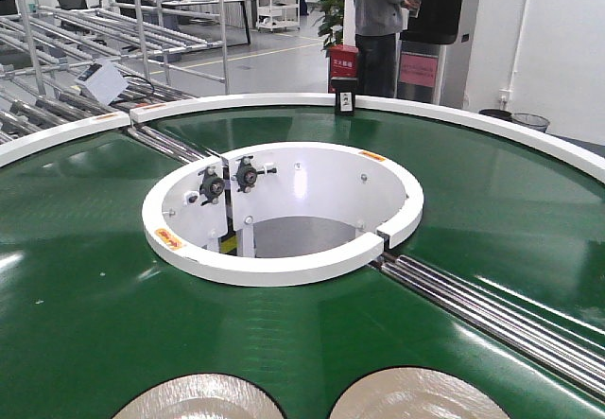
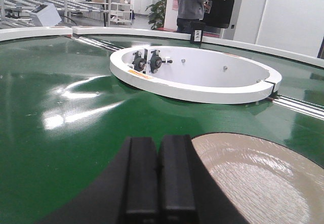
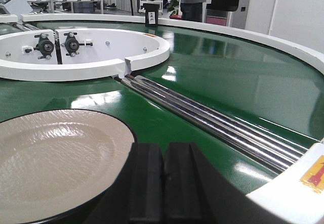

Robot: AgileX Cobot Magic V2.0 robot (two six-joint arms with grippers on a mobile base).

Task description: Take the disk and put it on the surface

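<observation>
Two beige disks with dark rims lie flat on the green conveyor belt (image 1: 85, 277), cut off by the bottom edge of the front view: one at the left (image 1: 198, 398), one at the right (image 1: 416, 395). My left gripper (image 2: 159, 144) is shut with nothing in it, low over the belt, and a disk (image 2: 253, 173) lies just to its right. My right gripper (image 3: 164, 150) is also shut and empty, with a disk (image 3: 55, 158) just to its left. Neither gripper touches a disk. Neither gripper shows in the front view. The surface is in view.
A white ring housing (image 1: 284, 268) with two black bearings stands at the belt's centre. Steel rollers (image 3: 212, 118) cross the belt right of my right gripper. A white outer rim (image 3: 298, 47) bounds the belt. A person (image 1: 378, 22) stands beyond the far edge.
</observation>
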